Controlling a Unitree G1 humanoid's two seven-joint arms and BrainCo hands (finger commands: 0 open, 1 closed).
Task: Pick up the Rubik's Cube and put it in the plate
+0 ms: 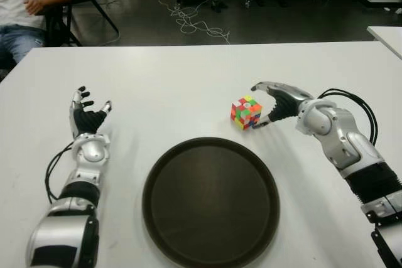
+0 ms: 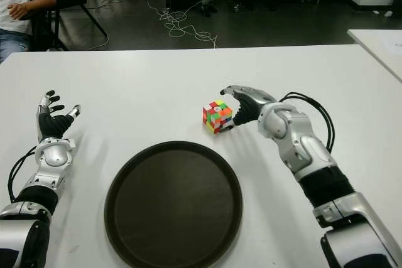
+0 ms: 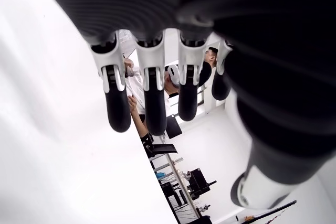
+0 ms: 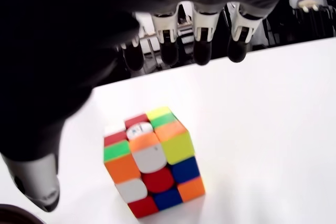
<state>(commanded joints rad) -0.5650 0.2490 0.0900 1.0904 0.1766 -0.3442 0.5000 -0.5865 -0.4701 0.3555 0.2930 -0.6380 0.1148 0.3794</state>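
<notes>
Cube: Rubik's Cube (image 1: 246,112) on the white table (image 1: 188,80), just beyond the far right rim of the plate, clear of it; standing on the table, corner turned toward the robot, not lifted

Right hand: right hand (image 1: 271,106) just beside the cube on its right side; fingers (image 4: 202,40) spread and arched over the cube's top, thumb (image 1: 262,122) low by the near right face; from the wrist view an open gap between fingertips and cube, nothing pinched; whether the thumb touches the cube, cannot tell

Plate: dark round plate (image 1: 210,200) near the table's front edge, between the two arms, nothing in it

Left hand: left hand (image 1: 86,116) well to the left of the plate, palm facing inward, fingers (image 3: 116,103) straight and slightly apart, holding nothing, idle

Background: a seated person (image 1: 25,10) at the far left corner beyond the table, loose cables (image 1: 191,20) on the floor behind

Step in hand: approach and pre-grasp, judged from the open hand bracketing the cube; pick not yet made

Share done: early; cube on the table, plate bare

Next move calls for: closing fingers and thumb on opposite faces, squarely enough to stop the cube from twisting or skidding on the smooth top; then a lift high enough to clear the plate's raised rim, a short carry toward the robot and leftward, release over the plate's middle

Risk: push instead of pinch, sliding the cube away from the plate
</notes>
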